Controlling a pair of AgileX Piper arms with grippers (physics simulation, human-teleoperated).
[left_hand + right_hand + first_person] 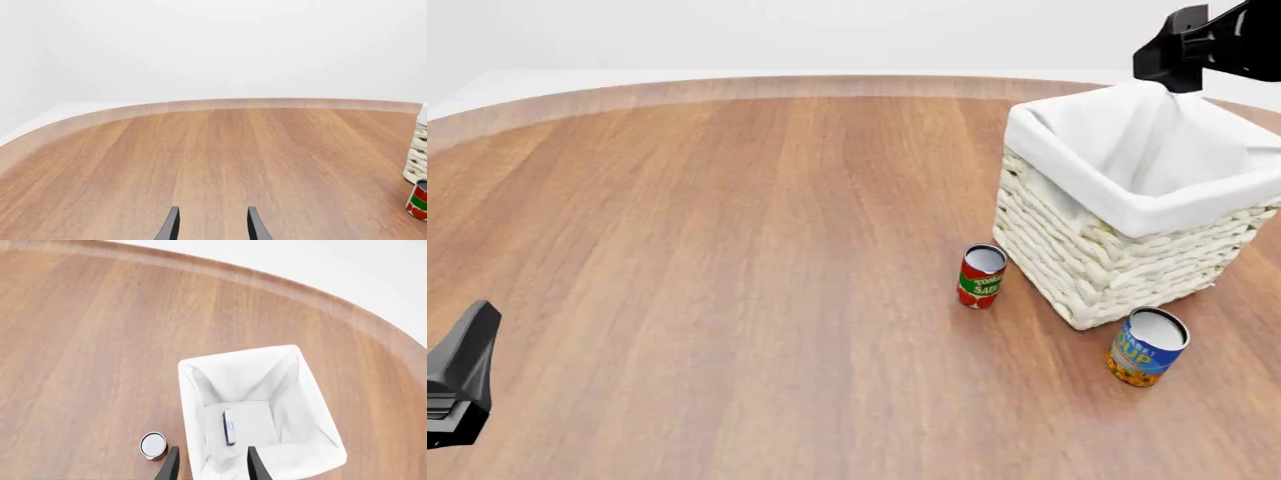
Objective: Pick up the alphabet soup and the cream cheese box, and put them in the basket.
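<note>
The alphabet soup (1148, 347), a blue and yellow can with a silvery top, stands upright on the table by the basket's near corner. Inside the wicker basket (1094, 260), on its white lining, the cream cheese box (229, 426) rests on its thin edge. High over the basket hangs my right gripper (212, 467), open and empty, with the box showing just beyond its fingertips. Far off at the table's near left, my left gripper (212, 227) is open over bare wood with nothing between its fingers.
A red and green tomato sauce can (981, 275) stands upright just left of the basket, and it also shows as the tomato sauce can (418, 200) beside the basket's wall (417, 160). The right wrist view has a can (153, 445) seen from above, label hidden.
</note>
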